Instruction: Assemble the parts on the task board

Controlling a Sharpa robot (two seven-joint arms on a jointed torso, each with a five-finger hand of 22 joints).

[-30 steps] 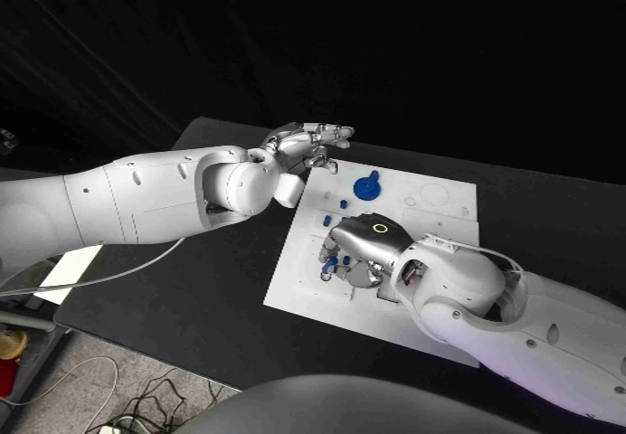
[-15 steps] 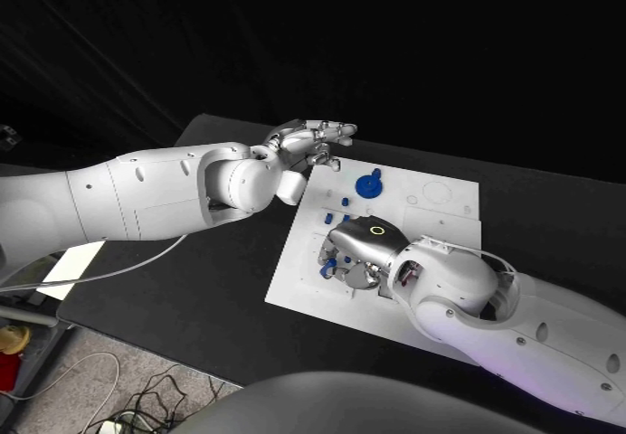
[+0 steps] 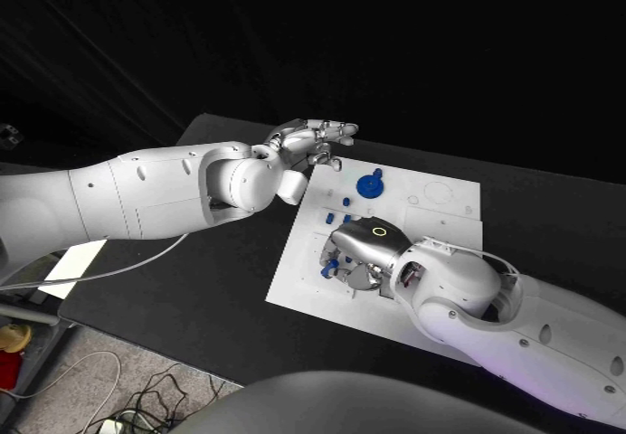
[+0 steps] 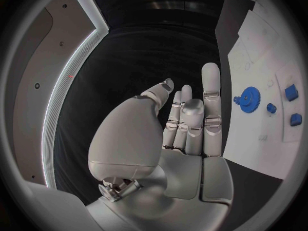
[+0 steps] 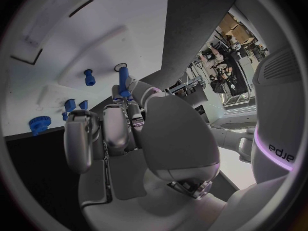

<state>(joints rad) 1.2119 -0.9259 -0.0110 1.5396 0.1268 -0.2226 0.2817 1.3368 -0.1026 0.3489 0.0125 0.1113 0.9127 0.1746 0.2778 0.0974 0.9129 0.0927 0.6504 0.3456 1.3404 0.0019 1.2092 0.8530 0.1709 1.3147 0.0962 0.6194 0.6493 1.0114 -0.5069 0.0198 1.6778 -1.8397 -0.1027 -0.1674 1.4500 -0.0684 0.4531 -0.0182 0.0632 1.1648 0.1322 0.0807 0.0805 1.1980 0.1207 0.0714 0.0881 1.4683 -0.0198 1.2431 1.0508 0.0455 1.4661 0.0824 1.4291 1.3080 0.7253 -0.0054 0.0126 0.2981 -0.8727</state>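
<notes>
The white task board (image 3: 441, 206) lies in the middle of the black table. A blue gear (image 3: 369, 186) stands near its far edge, with small blue parts (image 3: 330, 218) beside it. My right hand (image 3: 362, 251) hovers over the board's near-left part. In the right wrist view its fingertips pinch an upright blue peg (image 5: 122, 82) above the board (image 5: 58, 41). My left hand (image 3: 313, 140) hovers past the board's far-left corner, fingers straight and apart, holding nothing. The left wrist view shows that hand (image 4: 186, 123) with the gear (image 4: 247, 96) off to one side.
Recessed slots and round holes mark the board's far-right part (image 3: 437, 193). Another small blue peg (image 5: 89, 77) stands on the board ahead of my right hand. Black table (image 3: 195, 289) surrounds the board, and cables lie on the floor at the near left.
My left hand has stayed still above the board's far-left corner. The right hand stays in place above the board with the peg.
</notes>
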